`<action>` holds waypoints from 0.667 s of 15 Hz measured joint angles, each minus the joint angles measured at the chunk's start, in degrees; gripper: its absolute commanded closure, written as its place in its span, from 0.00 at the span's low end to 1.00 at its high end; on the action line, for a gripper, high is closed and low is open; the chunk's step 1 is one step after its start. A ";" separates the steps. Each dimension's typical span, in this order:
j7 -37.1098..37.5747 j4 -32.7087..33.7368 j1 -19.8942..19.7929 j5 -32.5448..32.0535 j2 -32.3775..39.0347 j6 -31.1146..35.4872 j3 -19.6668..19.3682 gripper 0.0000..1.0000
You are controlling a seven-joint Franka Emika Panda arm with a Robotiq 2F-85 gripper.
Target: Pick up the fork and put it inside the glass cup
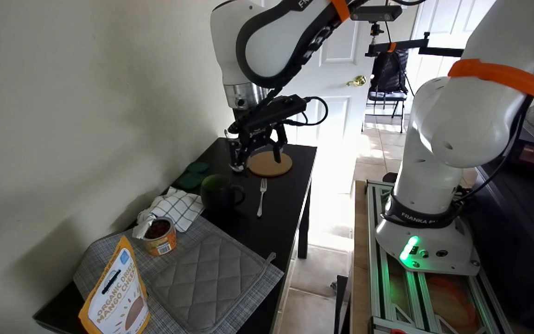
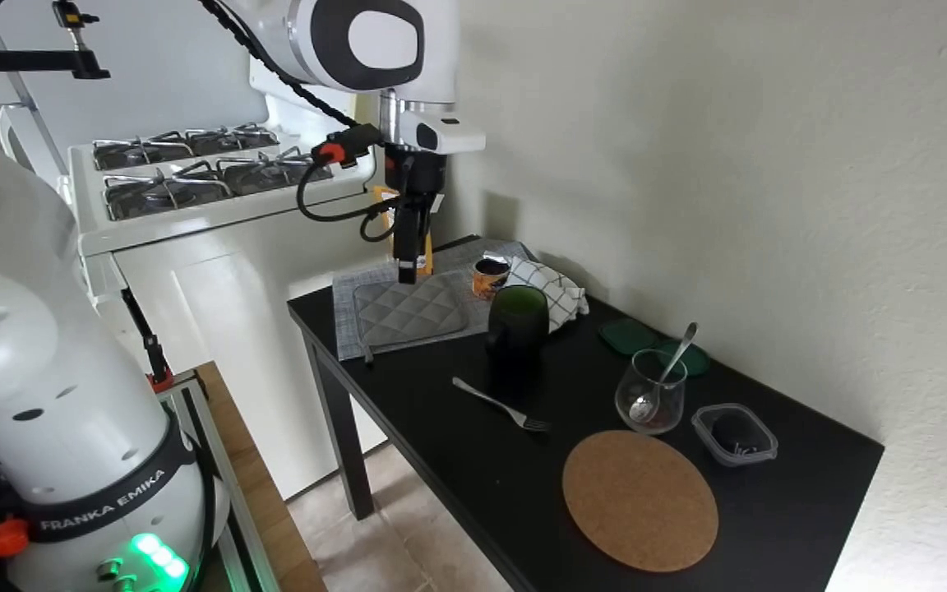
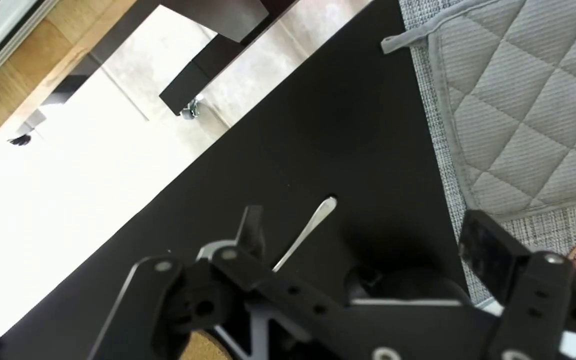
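The fork [image 2: 502,404] lies flat on the black table in both exterior views [image 1: 261,199]. In the wrist view its handle [image 3: 313,222] shows and its tines are hidden behind my gripper. The clear glass cup [image 2: 642,403] stands upright by the brown disc, with a spoon [image 2: 679,353] leaning in it. In an exterior view my gripper [image 1: 257,157] mostly hides the glass. My gripper [image 3: 368,232] is open and empty, its fingers wide apart. It hangs above the table, apart from the fork; it also shows in an exterior view [image 2: 408,267].
A dark green mug [image 2: 519,321] stands near the fork. The brown disc [image 2: 640,501] lies beside the glass, as does a small plastic tub [image 2: 734,433]. Green lids [image 2: 628,335], a checked cloth [image 1: 179,208], an orange can [image 1: 160,239], a pot holder [image 1: 209,278] and a bag [image 1: 118,297] lie around.
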 measured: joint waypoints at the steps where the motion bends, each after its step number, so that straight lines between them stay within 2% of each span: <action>1: -1.27 -0.90 -0.10 0.90 0.01 0.27 -1.14 0.00; 6: -7.22 -5.61 -4.01 2.18 1.19 4.69 -7.45 0.00; 10: -6.34 -5.41 -8.89 -0.33 4.82 13.79 -8.71 0.00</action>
